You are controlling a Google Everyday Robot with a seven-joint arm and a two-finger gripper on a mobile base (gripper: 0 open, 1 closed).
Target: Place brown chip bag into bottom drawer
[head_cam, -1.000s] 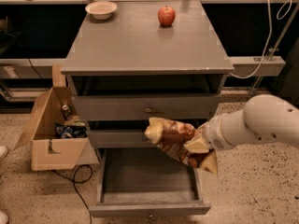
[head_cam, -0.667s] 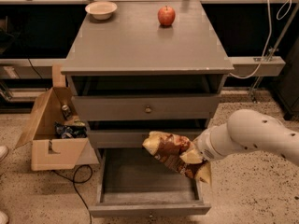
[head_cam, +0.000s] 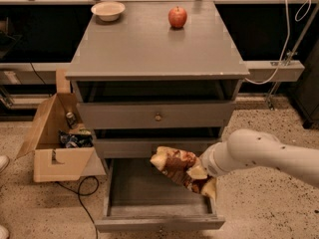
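Although the bag point(head_cam: 173, 164) hides most of the gripper point(head_cam: 198, 175), the gripper is clamped on the bag's right end, holding it tilted above the right half of the open drawer point(head_cam: 142, 190).

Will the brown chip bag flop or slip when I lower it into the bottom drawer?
Probably floppy: the brown chip bag looks crumpled where the gripper holds it over the bottom drawer. Likely light, since a grip at one end carries it. Its crinkled film might slip.
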